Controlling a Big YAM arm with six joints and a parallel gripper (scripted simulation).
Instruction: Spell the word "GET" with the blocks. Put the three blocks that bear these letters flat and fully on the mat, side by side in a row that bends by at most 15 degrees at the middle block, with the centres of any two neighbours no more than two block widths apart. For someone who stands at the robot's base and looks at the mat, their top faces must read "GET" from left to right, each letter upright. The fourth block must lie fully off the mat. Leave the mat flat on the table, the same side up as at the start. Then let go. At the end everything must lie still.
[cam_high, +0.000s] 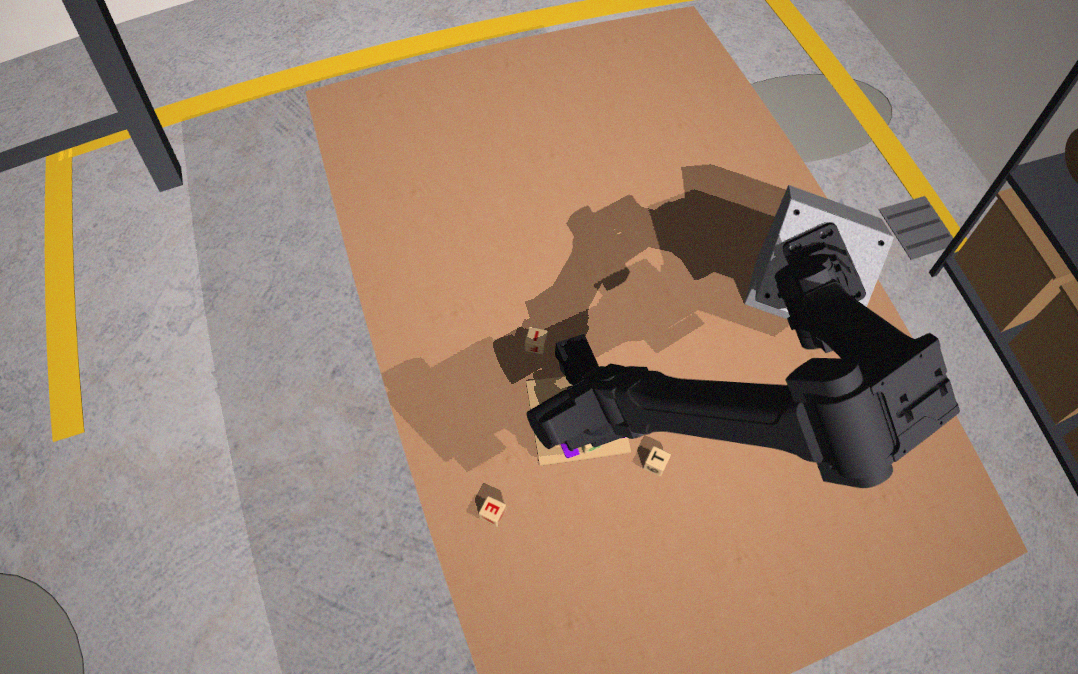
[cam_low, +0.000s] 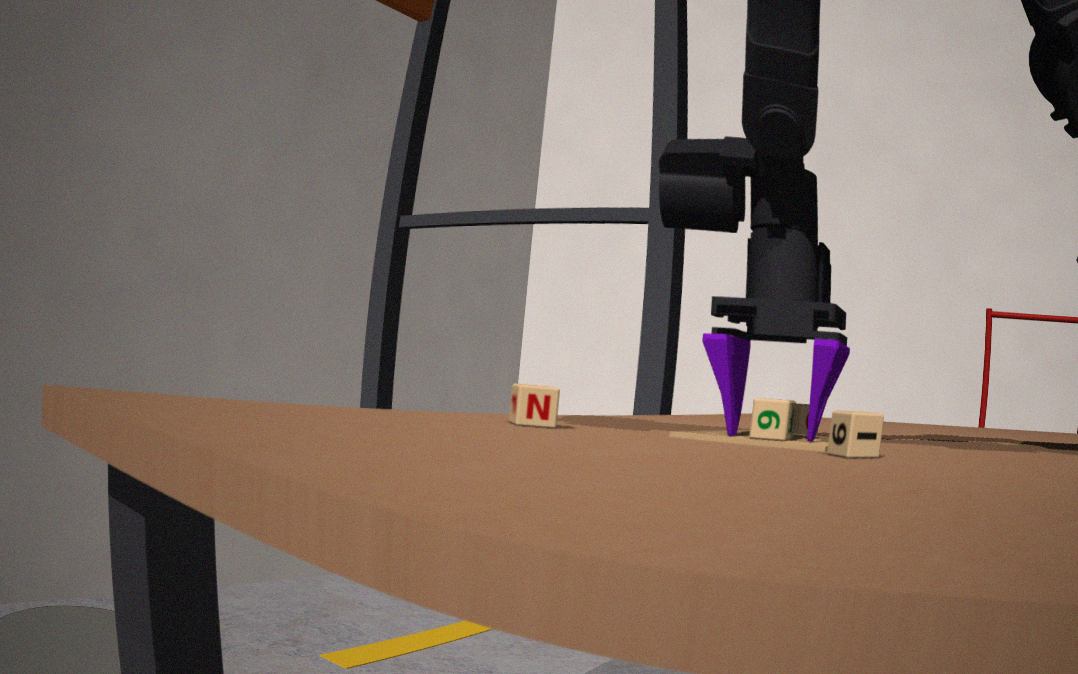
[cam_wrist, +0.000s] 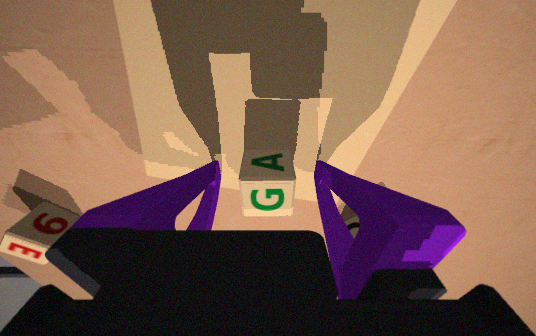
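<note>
My gripper (cam_low: 771, 436) (cam_wrist: 267, 168) is open around the G block (cam_high: 589, 446) (cam_low: 771, 418) (cam_wrist: 267, 196), with a gap on each side. The block stands on the pale mat (cam_high: 548, 455) (cam_low: 690, 436) (cam_wrist: 142, 100) near one edge, G face up; the arm mostly hides it in the top view. The E block (cam_high: 492, 509) (cam_low: 535, 405) (cam_wrist: 35, 230) is off the mat, E up. The T block (cam_high: 656, 460) (cam_low: 855, 434) is just off the mat, T up; a purple finger mostly hides it in the wrist view.
A fourth block (cam_high: 535, 340) with red marks stands beyond the mat, off it, in the arm's shadow; its letter is unclear. It is partly hidden behind a finger in the exterior view. The arm's base plate (cam_high: 854, 238) is at the table's right edge.
</note>
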